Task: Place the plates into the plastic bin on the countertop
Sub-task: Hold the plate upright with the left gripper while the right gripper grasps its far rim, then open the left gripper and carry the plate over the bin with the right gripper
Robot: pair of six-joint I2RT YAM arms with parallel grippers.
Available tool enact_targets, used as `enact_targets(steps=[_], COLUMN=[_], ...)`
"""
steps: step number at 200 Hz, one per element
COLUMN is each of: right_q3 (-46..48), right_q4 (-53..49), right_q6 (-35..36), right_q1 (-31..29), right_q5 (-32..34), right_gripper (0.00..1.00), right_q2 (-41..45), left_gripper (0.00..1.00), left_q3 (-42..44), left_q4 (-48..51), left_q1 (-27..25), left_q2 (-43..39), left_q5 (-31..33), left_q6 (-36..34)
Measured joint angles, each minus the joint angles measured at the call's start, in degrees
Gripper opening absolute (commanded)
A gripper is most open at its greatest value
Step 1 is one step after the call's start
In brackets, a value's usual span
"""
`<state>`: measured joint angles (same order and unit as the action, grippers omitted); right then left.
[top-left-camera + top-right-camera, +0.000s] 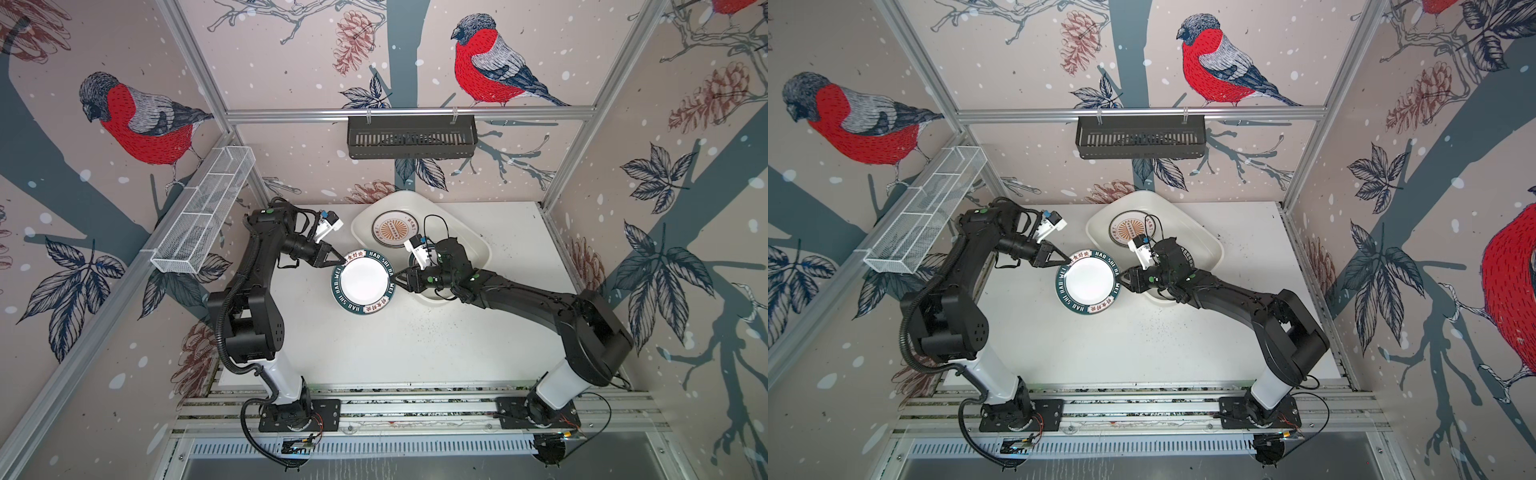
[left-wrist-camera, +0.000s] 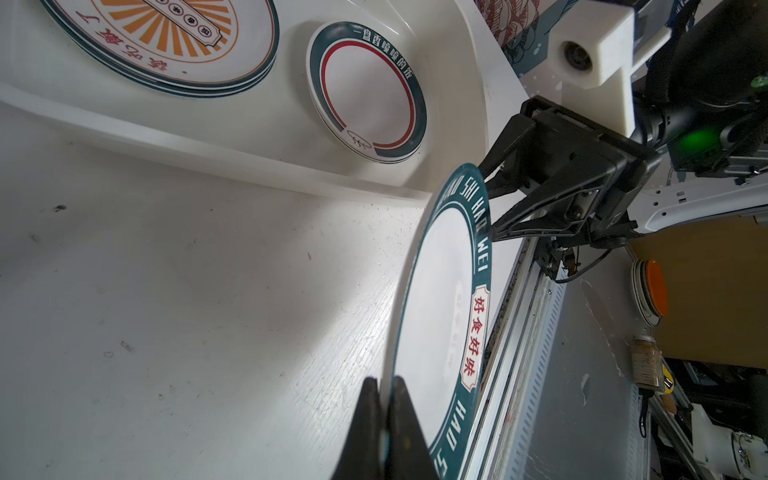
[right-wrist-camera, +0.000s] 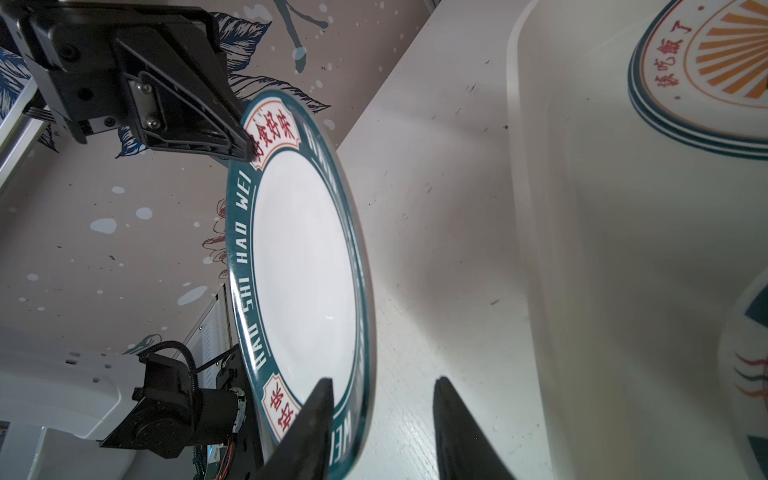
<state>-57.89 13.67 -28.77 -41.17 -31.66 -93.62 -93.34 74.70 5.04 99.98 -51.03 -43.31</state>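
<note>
Over the countertop (image 1: 395,340), just beside the plastic bin (image 1: 451,222), the teal-rimmed plate (image 1: 362,279) hangs pinched at its rim by the left gripper (image 1: 340,261); the right gripper (image 1: 400,277) straddles the opposite rim, jaws parted, gripping nothing. Likely stiff, glossy, breakable: grasp the rim. Sunburst plates (image 1: 390,230) and the right arm (image 1: 519,291) crowd the bin.

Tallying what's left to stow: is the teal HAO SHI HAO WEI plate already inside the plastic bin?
No, the plate is outside the plastic bin, its rim pinched by the left tool.
</note>
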Motion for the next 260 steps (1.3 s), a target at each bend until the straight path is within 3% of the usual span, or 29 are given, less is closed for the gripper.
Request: enact_targets(steps=[114, 174, 209, 228, 260], right_q3=[2.8, 3.8, 4.2, 4.3, 4.6], right_q4=[9.3, 12.2, 13.6, 13.6, 12.2], right_q6=[-6.5, -8.6, -10.0, -10.0, -10.0], right_q1=[0.6, 1.5, 2.7, 3.5, 7.0], right_q5=[-5.1, -7.0, -7.7, -7.9, -8.3], right_gripper=[0.07, 0.03, 0.03, 0.04, 0.04], right_q2=[-1.4, -1.9, -1.7, -1.2, 1.3], left_gripper=[0.00, 0.33, 0.57, 0.65, 0.70], left_q3=[0.7, 1.3, 1.5, 1.5, 0.7], left_q4=[0.1, -0.1, -0.8, -1.2, -2.7], left_q1=[-0.4, -0.6, -0.6, -0.6, -0.6], left_q2=[-0.6, -1.0, -1.6, -1.8, -2.8], left_q5=[-1.9, -3.2, -3.7, -3.8, -3.0], left_q6=[-0.7, -1.0, -0.1, 0.1, 1.4])
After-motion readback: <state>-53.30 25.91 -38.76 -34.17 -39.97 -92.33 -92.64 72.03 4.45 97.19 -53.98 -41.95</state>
